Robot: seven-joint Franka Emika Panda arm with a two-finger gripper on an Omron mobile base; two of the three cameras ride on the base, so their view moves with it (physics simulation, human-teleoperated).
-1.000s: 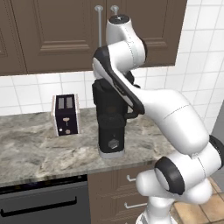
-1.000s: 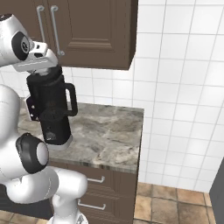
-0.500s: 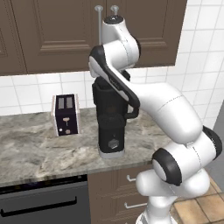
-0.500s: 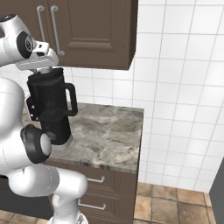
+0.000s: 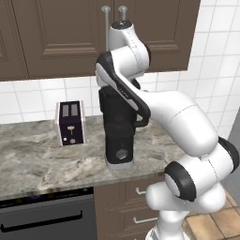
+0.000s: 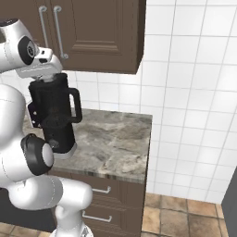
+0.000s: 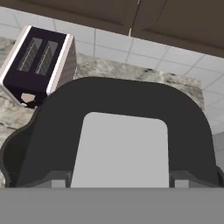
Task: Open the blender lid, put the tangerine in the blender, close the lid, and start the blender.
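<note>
Dark brown cupboards hang over a white tiled wall, and below them runs a grey marbled table with drawers beneath. At the left of the table stands a silver-and-dark toaster, its two slots facing up, well apart from the blender, which sits near the table's front edge with its knob facing forward and its jug handle turned to the right. The blender lid is on the jug, its grey square cap directly under the hand camera. The gripper sits right at the lid, at the top of the jug; its small fingertips flank the cap on either side, so it looks spread about the cap, though whether the tips touch it I cannot tell. The step in hand appears to be putting the lid back on. To do it well, the gripper should close squarely on the cap's two sides, centred, then press straight down along the jug's axis without tipping the blender.
</note>
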